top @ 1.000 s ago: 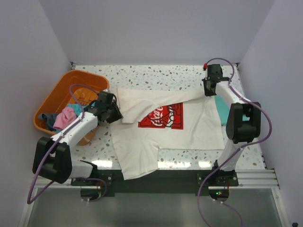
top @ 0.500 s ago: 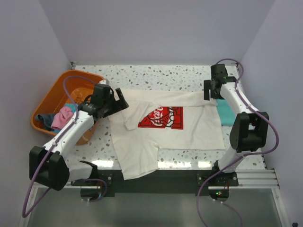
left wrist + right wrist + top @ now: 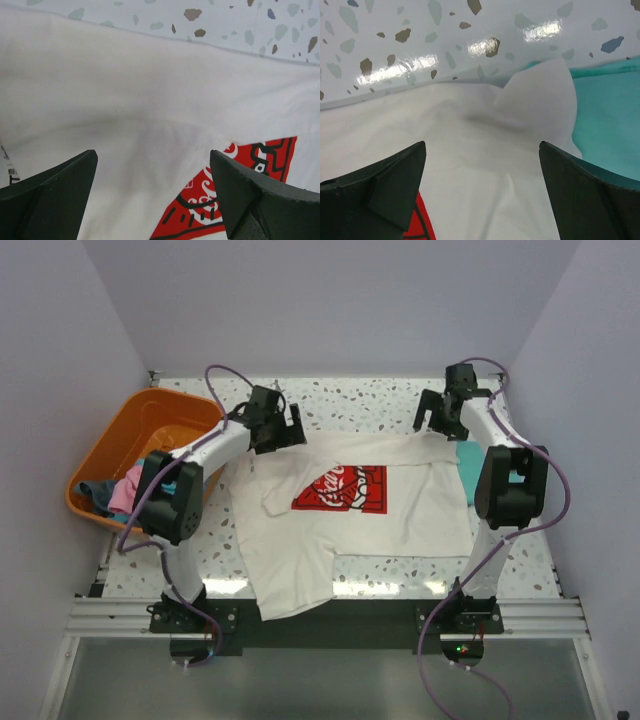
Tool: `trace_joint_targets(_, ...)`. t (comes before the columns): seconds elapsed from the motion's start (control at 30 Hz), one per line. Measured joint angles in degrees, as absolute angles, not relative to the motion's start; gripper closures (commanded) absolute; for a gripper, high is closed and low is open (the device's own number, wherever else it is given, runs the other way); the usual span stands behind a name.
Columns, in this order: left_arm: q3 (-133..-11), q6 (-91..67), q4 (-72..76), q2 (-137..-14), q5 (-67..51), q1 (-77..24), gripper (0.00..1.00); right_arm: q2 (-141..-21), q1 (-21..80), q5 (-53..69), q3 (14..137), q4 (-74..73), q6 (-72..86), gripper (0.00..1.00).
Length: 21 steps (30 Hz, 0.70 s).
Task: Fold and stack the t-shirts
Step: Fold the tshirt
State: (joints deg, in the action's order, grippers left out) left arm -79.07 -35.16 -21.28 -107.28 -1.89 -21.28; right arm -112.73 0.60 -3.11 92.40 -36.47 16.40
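Top external view: the cream shirt [image 3: 350, 515] is seen only partly folded beside the teal shirt [image 3: 471, 468], with the left gripper [image 3: 272, 430] and the right gripper [image 3: 438, 422] held wide and empty, so folding and stacking are judged undone.

One cream-white t-shirt [image 3: 400, 515], one teal t-shirt [image 3: 467, 475], one orange basket [image 3: 110, 445], two arms, left arm [image 3: 215, 445] and right arm [image 3: 510, 485]
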Motion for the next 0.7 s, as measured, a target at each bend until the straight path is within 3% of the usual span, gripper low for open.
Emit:
trace_joint_targets(0.2,-87.44,-34.06,-21.82,-120.36,0.64,-20.34,0.0,-118.48,-1.87,1.76,95.2,-34.37,16.53,0.01)
trace_joint_targets(0.7,-100.42,-33.45,-23.44,-129.25,6.26,-17.02,0.0,-125.69,-5.23,2.15,99.68,-33.78,17.78,0.01)
